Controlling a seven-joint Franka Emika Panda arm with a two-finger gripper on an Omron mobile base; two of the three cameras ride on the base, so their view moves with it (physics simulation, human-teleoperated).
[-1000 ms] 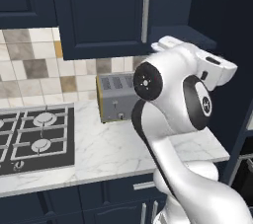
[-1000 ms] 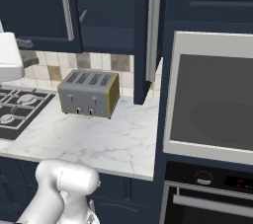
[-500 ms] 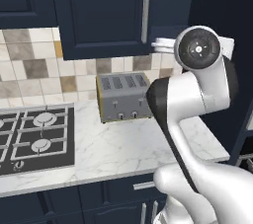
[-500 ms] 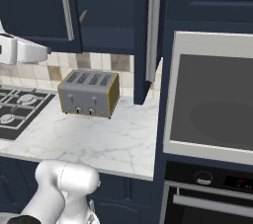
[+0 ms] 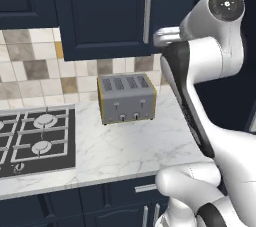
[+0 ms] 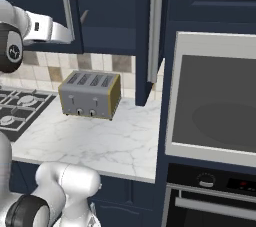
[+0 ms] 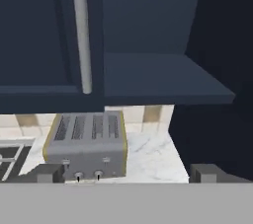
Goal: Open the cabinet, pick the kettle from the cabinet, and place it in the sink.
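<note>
The navy cabinet (image 5: 100,11) hangs over the counter. In the right base view its left door (image 6: 107,11) is closed and its right door (image 6: 149,36) stands swung out, edge-on. In the hand view my gripper (image 7: 127,174) is open, level with the cabinet's bottom edge and facing it. The closed door's silver handle (image 7: 81,30) is at upper left. A bare dark shelf (image 7: 148,77) shows in the open right half. The kettle is hidden and the sink is out of view.
A silver four-slot toaster (image 5: 125,98) stands on the white marble counter (image 5: 130,146) under the cabinet. A gas hob (image 5: 35,138) lies to its left. A built-in oven front (image 6: 215,106) fills the tall unit on the right.
My arm has swung upward and its elbow has risen to the upper right of the left base view. The hand has come in toward the cabinet. The jaws stay open.
</note>
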